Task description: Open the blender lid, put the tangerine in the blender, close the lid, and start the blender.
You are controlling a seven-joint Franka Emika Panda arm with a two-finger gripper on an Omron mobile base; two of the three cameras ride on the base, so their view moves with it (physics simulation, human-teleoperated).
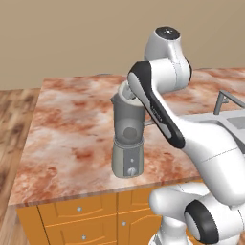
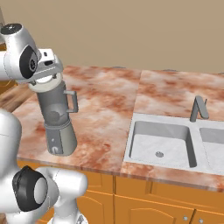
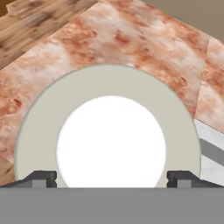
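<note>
The blender (image 1: 128,143) (image 2: 57,127) stands near the counter's front edge, its knob facing me. The blender lid (image 3: 109,131) (image 2: 43,84), a pale disc with a white centre cap, lies on the jar's rim. My gripper (image 3: 111,178) (image 2: 47,68) hangs straight over it, close above. It is open, with one fingertip (image 3: 43,178) on each side of the white cap. Whether the tips touch the cap I cannot tell. A round ball shows dimly through the smoky jar, tinted grey: the tangerine (image 1: 128,133) (image 2: 53,116), low inside the jar.
The marble counter (image 1: 72,124) runs wide to the left and behind the blender. To the right lies a double sink (image 2: 159,144) with a grey faucet (image 2: 197,108). Orange cabinet drawers (image 1: 79,210) sit below the counter edge. My own arm crosses just right of the jar.
</note>
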